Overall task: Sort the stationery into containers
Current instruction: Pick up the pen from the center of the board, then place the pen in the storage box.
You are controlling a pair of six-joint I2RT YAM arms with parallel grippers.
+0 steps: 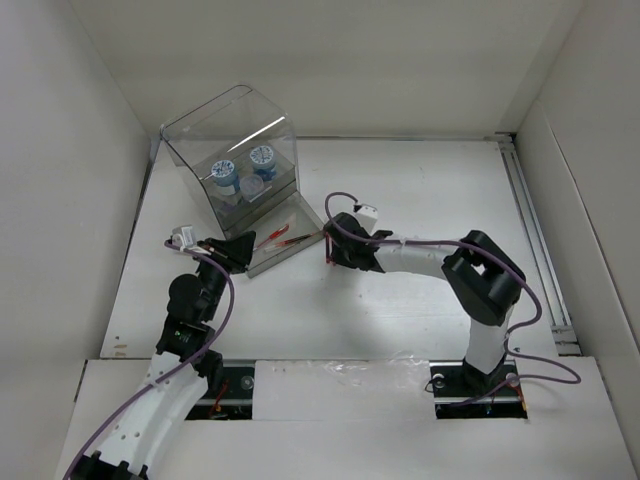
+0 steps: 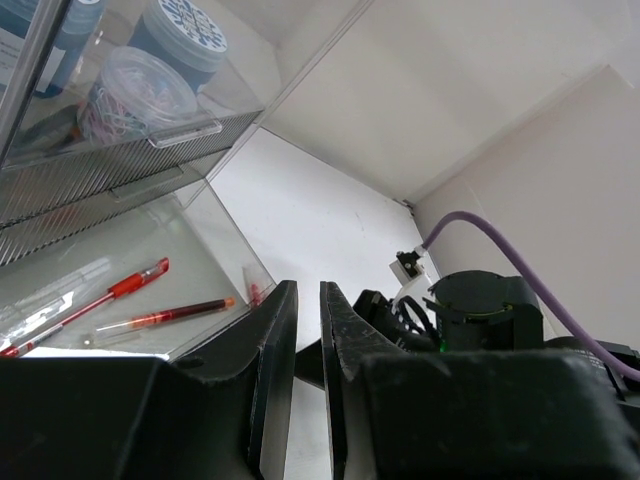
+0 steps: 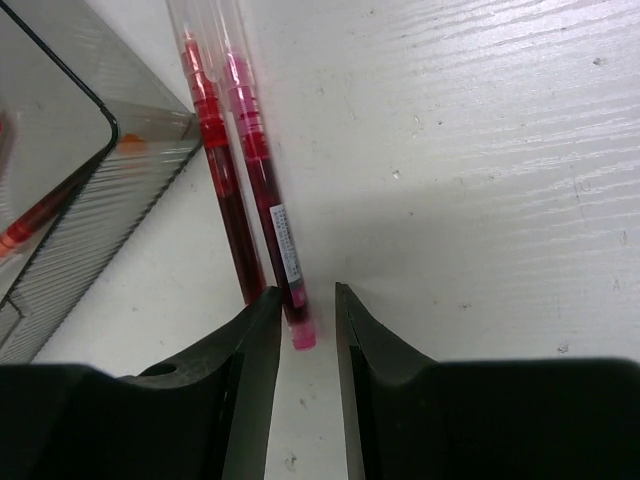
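The clear box (image 1: pixel 200 130) stands at the far left of the table (image 1: pixel 420 200), its curved lid down. Inside it sit two tubs with blue-and-white lids (image 1: pixel 224 172) (image 1: pixel 262 157), and just in front of them a clear tub of coloured paper clips (image 2: pixel 135 90).

A shallow drawer (image 1: pixel 300 222) is pulled out from the base of the box, toward the arms. Two red pens (image 2: pixel 130 290) (image 2: pixel 170 318) lie inside it, one of them reaching almost to its front wall, near the right corner.

Two more red pens lie side by side on the table, just off the drawer's front right corner and outside the box. The right claw (image 3: pixel 306 300) is down over them with its fingers a little apart, one on each side of the near end of the right-hand pen (image 3: pixel 265 190). A strip of table shows between that pen and one finger, so the pen is not pinched. The other pen (image 3: pixel 220 180) lies just outside the left finger (image 3: pixel 262 330).

The left claw (image 2: pixel 308 290) hangs low at the drawer's front left corner. Its fingers are drawn almost together, leaving only a thin slit with nothing in it.
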